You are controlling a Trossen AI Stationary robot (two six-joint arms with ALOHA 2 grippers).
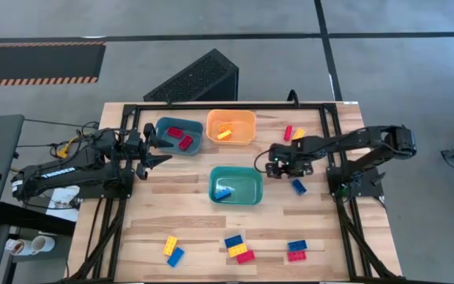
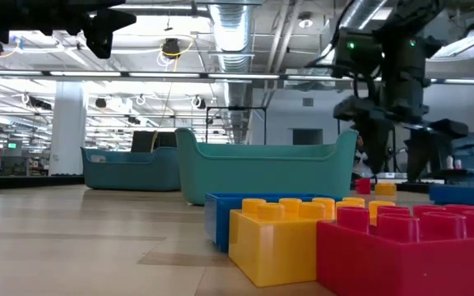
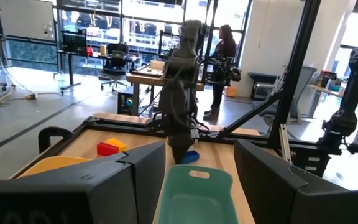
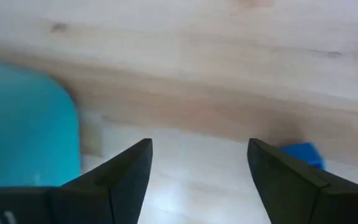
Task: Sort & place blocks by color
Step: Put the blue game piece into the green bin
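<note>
In the high view, my right gripper (image 1: 277, 166) hangs open over bare table between the teal tray (image 1: 236, 185) and a lone blue block (image 1: 299, 186); its wrist view shows empty, parted fingers (image 4: 201, 149) and that blue block (image 4: 303, 154) beside them. My left gripper (image 1: 162, 151) is open and empty, next to the dark teal tray (image 1: 178, 136) that holds red blocks. The orange tray (image 1: 231, 126) holds two yellow blocks, and the teal tray a blue one (image 1: 225, 192). A red block (image 1: 288, 132) and a yellow block (image 1: 299, 134) lie at the far right.
Mixed blocks lie along the near edge: a yellow and blue pair (image 1: 172, 250), a blue, yellow and red cluster (image 1: 240, 248), and a blue and red pair (image 1: 296, 250). A black frame borders the table. A person (image 3: 224, 46) stands in the room beyond the table.
</note>
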